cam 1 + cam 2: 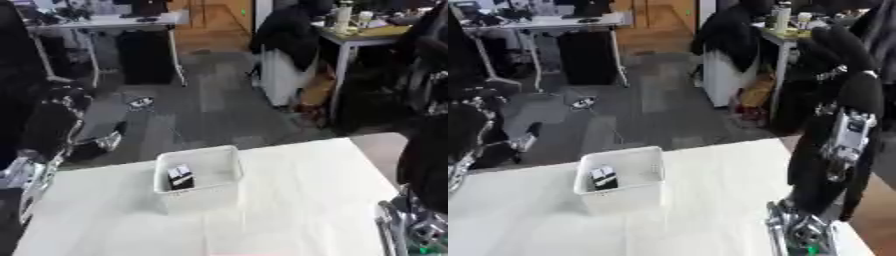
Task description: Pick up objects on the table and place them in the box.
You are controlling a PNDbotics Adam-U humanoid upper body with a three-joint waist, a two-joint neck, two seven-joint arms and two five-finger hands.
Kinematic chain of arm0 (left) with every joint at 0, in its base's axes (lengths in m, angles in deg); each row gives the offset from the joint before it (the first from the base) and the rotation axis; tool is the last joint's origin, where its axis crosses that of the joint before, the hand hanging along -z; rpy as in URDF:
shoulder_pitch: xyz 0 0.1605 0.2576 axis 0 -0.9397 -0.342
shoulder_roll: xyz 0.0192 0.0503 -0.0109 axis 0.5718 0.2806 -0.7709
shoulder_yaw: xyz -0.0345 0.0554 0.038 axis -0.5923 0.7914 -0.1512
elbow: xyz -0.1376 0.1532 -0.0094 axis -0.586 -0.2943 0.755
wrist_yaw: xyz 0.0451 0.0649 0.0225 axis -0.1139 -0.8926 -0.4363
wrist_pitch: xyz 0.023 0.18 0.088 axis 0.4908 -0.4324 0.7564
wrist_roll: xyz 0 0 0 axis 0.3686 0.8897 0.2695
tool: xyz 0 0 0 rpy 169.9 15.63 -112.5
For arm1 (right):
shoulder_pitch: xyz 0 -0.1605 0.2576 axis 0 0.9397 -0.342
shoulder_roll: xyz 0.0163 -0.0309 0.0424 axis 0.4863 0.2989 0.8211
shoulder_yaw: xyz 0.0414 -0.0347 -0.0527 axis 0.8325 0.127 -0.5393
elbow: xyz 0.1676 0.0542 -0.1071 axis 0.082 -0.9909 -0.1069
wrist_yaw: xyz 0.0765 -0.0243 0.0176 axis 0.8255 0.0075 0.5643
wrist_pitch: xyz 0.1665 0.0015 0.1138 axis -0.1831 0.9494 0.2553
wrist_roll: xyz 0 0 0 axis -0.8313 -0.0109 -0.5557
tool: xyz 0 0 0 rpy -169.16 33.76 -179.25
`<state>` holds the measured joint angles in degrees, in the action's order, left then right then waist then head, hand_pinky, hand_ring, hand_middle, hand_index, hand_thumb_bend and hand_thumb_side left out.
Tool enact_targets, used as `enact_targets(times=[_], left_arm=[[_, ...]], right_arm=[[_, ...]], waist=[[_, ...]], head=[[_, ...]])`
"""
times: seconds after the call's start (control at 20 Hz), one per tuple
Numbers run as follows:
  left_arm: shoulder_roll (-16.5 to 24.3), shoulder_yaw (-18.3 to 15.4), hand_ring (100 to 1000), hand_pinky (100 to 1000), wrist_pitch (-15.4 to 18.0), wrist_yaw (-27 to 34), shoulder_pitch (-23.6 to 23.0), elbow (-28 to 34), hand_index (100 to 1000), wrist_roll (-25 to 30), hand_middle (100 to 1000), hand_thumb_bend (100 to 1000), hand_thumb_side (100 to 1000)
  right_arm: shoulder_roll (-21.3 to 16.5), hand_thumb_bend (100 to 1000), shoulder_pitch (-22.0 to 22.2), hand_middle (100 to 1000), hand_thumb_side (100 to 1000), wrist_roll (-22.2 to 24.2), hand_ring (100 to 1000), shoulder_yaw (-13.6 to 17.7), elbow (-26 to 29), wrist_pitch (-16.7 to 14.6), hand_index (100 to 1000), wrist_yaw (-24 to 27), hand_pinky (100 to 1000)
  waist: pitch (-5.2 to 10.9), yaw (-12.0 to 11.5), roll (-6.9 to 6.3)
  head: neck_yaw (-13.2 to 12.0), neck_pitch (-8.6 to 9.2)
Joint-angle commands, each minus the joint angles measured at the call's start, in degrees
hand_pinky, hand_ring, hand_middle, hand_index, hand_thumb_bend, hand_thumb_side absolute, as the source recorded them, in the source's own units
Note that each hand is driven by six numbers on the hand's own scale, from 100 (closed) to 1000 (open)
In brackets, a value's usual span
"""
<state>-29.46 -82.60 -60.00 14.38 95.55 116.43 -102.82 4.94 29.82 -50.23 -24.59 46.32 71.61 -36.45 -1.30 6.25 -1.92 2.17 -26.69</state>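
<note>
A black-and-white object (180, 176) lies inside the white box (229, 161) on the tabletop (297, 200); right hand (802, 235) near right, fingers unreadable; approach the next pick slowly

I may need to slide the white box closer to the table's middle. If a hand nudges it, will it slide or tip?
The white box looks wide and low with thin walls, so it would probably slide on the white table rather than tip. It holds only a small black and white item, so it is likely light and may skid easily.
</note>
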Motion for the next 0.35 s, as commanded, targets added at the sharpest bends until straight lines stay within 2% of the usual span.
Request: enact_targets(times=[0.05,0.1,0.2,0.35], left_arm=[[1.6,1.7,688,441,-0.4,23.0,-5.1,14.6,899,5.1,736,328,1000],[0.4,1.8,674,421,-0.6,29.7,-8.0,19.8,900,7.2,729,318,1000],[-1.5,1.0,657,410,-1.3,39.0,-12.3,29.0,890,10.6,721,290,1000],[-4.0,-0.8,648,413,-2.4,45.8,-15.6,39.0,883,13.5,720,247,1000]], right_arm=[[-1.6,108,-1.1,726,1000,-0.4,735,1.0,0.5,0.7,821,-0.6,833],[-2.0,109,-1.1,726,1000,-0.6,735,1.3,0.3,0.9,821,-0.8,834],[-2.5,111,-1.2,726,1000,-1.0,735,1.8,-0.2,1.0,821,-1.2,834],[-3.1,115,-1.0,726,1000,-1.5,735,2.2,-1.1,1.1,822,-1.3,833]], waist=[[0.64,-0.7,0.35],[0.71,-1.3,0.64],[0.87,-2.4,1.14],[1.36,-3.7,1.62]], head=[[2.4,-0.62],[2.9,-0.67],[4.0,-0.70],[4.9,-1.45]])
